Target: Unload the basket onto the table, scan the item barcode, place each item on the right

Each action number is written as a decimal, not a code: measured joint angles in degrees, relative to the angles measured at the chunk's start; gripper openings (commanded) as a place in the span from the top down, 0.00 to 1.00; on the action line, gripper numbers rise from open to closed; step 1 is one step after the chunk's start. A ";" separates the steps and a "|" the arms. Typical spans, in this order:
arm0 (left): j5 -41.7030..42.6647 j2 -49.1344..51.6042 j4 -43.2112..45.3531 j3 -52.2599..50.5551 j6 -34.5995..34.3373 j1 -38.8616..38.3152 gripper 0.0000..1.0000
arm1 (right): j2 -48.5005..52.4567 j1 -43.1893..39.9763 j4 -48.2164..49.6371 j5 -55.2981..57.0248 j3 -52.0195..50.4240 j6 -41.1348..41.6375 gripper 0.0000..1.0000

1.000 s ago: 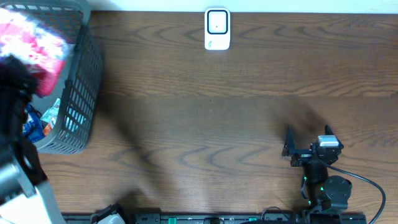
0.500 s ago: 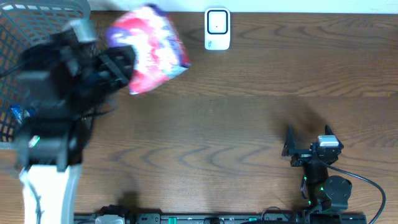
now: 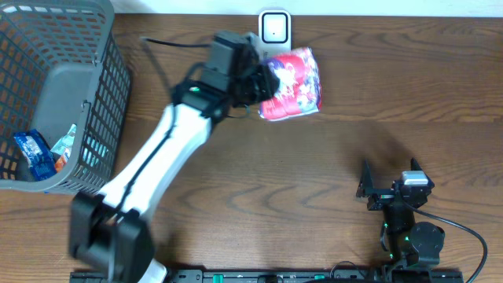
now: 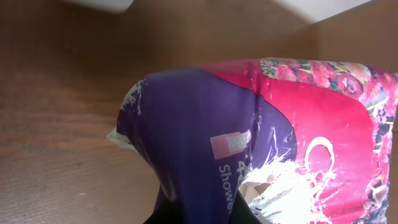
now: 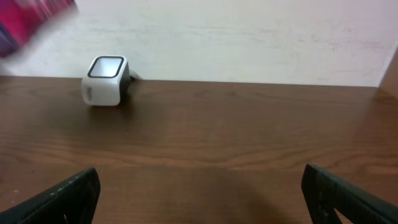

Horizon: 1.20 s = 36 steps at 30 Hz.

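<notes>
Upper centre: left jaws clamped on the pink-and-purple packet (image 3: 292, 85) beside the white scanner (image 3: 274, 26); lower right: right jaws spread wide.

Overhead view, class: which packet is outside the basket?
The pink packet, held in the left gripper near the scanner; the blue ones lie inside the basket.

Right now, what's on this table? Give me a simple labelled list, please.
held item: pink and purple packet, in the left gripper, close to the white scanner
left grip: shut on the packet
right gripper: open, empty, near the front edge
basket: grey, at the left, small packets inside
table: brown wood
</notes>
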 measured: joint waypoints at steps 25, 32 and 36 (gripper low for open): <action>-2.01 12.22 9.38 -0.17 1.99 -5.42 0.34 | 0.00 0.00 0.00 0.00 0.00 0.00 0.01; -5.42 -2.86 -2.62 -0.13 6.54 5.27 0.54 | 0.00 0.00 0.02 0.00 0.00 0.00 0.01; -10.16 -12.22 -8.55 0.15 7.56 12.59 0.87 | 0.00 0.00 0.00 0.00 0.00 0.02 0.01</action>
